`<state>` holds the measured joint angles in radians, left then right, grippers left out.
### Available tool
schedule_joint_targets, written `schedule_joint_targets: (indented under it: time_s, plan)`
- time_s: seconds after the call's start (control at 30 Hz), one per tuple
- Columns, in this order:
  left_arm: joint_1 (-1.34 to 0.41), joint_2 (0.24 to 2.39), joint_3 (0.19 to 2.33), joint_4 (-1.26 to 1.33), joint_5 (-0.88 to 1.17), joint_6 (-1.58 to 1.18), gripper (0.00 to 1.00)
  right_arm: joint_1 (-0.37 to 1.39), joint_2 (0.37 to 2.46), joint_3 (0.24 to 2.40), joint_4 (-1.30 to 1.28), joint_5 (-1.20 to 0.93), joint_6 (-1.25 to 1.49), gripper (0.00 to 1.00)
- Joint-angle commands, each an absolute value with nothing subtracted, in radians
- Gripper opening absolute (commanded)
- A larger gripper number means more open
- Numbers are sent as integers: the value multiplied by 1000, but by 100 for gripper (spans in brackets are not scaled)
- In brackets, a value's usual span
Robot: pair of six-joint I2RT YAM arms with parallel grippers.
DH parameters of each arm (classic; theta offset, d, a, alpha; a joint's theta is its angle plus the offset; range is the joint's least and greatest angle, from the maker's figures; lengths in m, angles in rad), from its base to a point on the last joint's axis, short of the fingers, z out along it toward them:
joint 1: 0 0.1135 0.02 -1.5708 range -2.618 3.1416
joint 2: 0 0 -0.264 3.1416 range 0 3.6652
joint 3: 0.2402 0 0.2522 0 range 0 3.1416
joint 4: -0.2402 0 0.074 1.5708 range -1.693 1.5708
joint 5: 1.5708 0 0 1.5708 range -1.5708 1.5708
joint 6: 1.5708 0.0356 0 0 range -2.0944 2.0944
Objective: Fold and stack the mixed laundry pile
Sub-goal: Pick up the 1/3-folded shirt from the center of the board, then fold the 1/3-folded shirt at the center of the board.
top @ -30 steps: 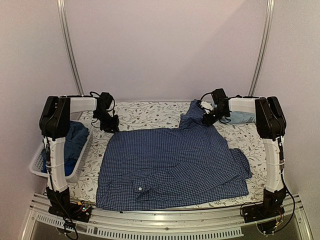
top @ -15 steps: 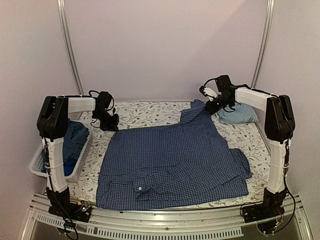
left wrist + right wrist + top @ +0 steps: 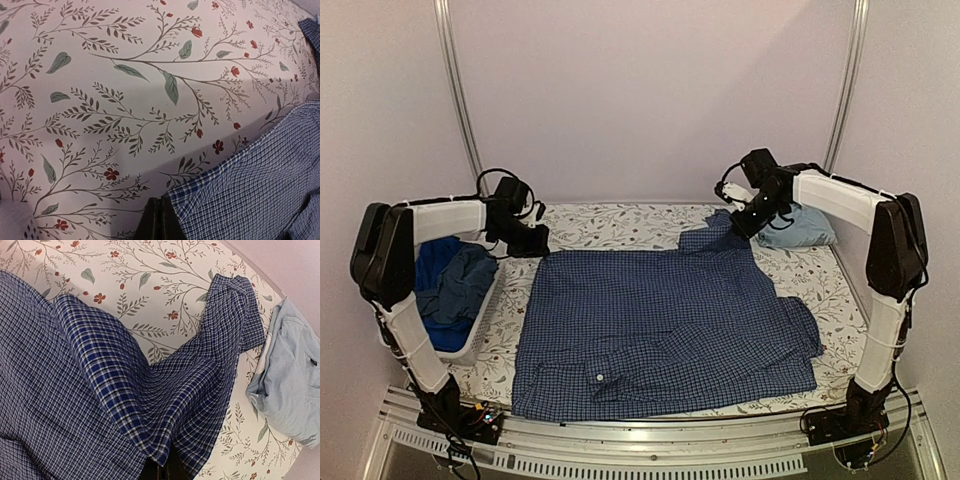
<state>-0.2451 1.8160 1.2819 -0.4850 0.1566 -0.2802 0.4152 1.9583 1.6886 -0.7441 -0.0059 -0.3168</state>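
STEP: flattening check shirt (image 3: 660, 320) on tabletop (image 3: 610, 225) | left gripper (image 3: 532, 243), right gripper (image 3: 745, 222): I read both closed, pinching its 2 far ends | NEXT: I tension, then lower evenly

Overhead, 2 wrist close-ups; common shirt (image 3: 670, 320)

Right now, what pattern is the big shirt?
The button-up shirt has small blue checks, clearest in right wrist view.

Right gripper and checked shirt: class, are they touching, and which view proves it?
Touching. In the right wrist view the checked shirt is drawn up into a peak pinched in the shut right gripper.
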Motion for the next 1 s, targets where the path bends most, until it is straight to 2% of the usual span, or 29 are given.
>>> schedule_joint_targets:
  time_s: [0.0,0.13,0.57,0.7,0.97]
  plan:
    - [-304,1734,1200,-445,97,-216,0,474,1861,1627,-873,79,-221,0]
    - [-329,1651,1112,-432,51,-215,0,500,1788,1552,-922,93,-147,0]
    - [-345,1433,879,-458,92,-195,0,557,1542,1291,-1032,97,10,0]
    - [-371,1415,843,-471,81,-190,0,576,1517,1291,-1034,77,34,0]
    - [-430,1451,896,-534,92,-163,0,657,1616,1423,-1140,137,63,0]
